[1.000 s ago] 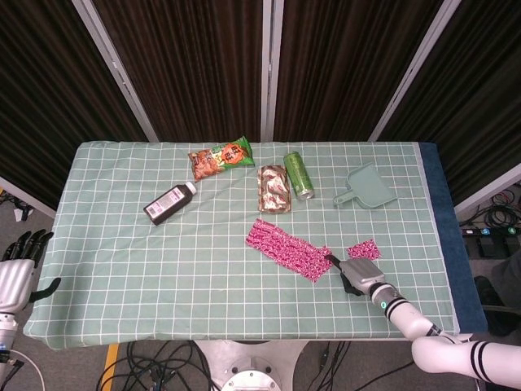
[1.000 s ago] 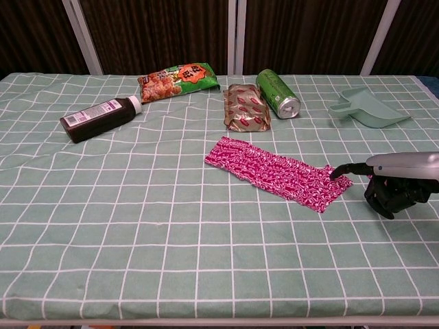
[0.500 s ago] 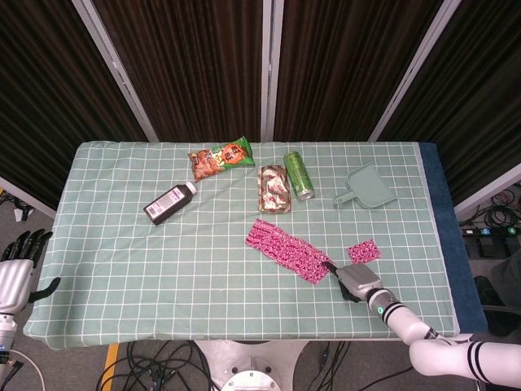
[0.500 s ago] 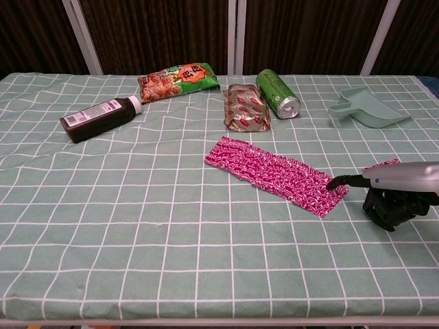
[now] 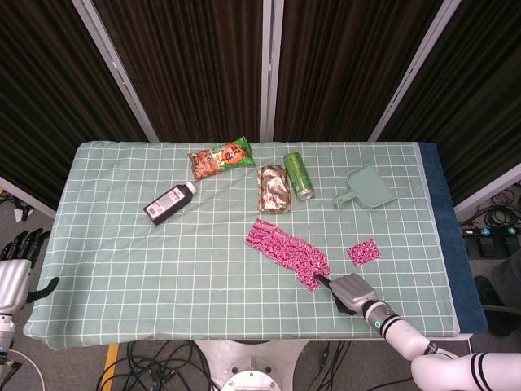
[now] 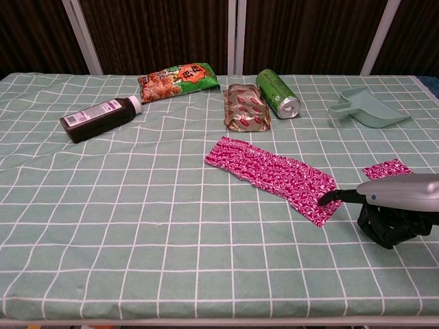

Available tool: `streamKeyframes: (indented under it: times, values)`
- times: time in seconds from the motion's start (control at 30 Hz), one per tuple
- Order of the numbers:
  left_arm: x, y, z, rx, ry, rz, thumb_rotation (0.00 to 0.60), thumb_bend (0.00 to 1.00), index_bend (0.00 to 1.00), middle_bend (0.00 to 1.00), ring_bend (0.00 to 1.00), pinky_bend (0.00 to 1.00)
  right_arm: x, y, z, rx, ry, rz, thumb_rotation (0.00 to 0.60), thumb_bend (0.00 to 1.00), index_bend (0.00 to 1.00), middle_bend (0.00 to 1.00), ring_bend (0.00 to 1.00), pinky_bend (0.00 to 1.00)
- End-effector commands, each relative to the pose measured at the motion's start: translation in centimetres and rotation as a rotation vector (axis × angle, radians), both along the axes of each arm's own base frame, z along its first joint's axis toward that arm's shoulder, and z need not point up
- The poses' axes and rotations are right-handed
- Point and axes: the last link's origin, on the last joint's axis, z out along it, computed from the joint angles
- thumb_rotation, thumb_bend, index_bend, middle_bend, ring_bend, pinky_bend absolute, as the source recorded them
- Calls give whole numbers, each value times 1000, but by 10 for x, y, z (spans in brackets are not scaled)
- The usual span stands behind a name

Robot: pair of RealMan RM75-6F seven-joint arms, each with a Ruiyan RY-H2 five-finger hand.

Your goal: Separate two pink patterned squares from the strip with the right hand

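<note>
The pink patterned strip (image 5: pixel 286 251) (image 6: pixel 271 175) lies slanted on the green checked cloth, right of the middle. One loose pink square (image 5: pixel 363 252) (image 6: pixel 387 168) lies apart to its right. My right hand (image 5: pixel 352 292) (image 6: pixel 391 205) is low at the strip's near right end. One outstretched fingertip (image 6: pixel 322 201) touches that end, and the other fingers are curled under with nothing in them. My left hand (image 5: pixel 15 265) hangs off the table's left edge with its fingers spread and holds nothing.
At the back lie a dark bottle (image 5: pixel 169 203) (image 6: pixel 101 118), a snack bag (image 5: pixel 220 156) (image 6: pixel 178 80), a foil packet (image 5: pixel 273 188) (image 6: pixel 245 107), a green can (image 5: pixel 298 174) (image 6: pixel 278 93) and a green dustpan (image 5: pixel 366 187) (image 6: pixel 367 107). The table's front edge is close behind the right hand.
My right hand has slid left and toward the front edge, its fingertip staying at the strip's end. The loose square, hidden behind the hand in the chest view, now shows. The left hand is unmoved.
</note>
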Motion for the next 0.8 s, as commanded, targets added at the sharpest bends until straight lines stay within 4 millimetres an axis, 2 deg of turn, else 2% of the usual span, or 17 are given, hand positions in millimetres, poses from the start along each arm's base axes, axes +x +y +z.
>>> streamKeyframes:
  times: [0.03,0.47,0.6,0.8]
  values:
    - [-1,0,1,5,-1,1,600,247,85,52,0,143,2,2,-2,9,-3,4,600,1000,68,849,935,952]
    - [-1,0,3,10,-6,-3,600,247,85,52,0,143,4,0,3,-37,-18,19,600,1000,68,849,935,952]
    - [-1,0,2,9,-8,-5,600,247,85,52,0,143,0,-5,5,-57,-6,9,600,1000,68,849,935,952]
    - [-3,0,2,5,-10,0,600,247,85,51,0,143,-7,-10,-3,-35,17,-29,600,1000,68,849,935,952]
